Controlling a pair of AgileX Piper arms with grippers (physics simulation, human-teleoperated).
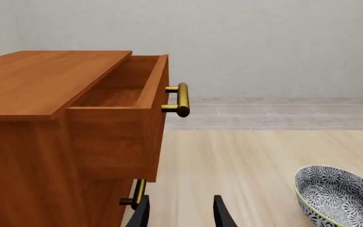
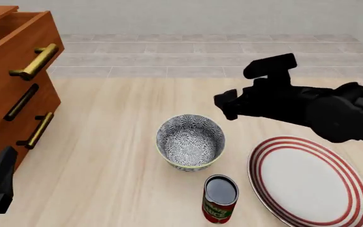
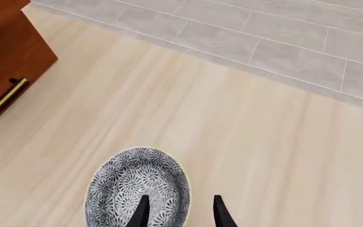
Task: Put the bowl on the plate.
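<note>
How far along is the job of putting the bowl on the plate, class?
Nothing looks done yet: the bowl stands on the table, apart from the plate, which holds nothing. In hand: the right hand, open, hovers above the bowl's rim without gripping it. The left hand, open, is near the drawer cabinet. Left: grasp, lift, carry and set down.

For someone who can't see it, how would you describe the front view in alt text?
A patterned bowl sits on a wooden table, with a red-ringed white plate to its right and a small can in front. The black right arm's tool hovers above the bowl; a wooden drawer cabinet stands at left.
</note>
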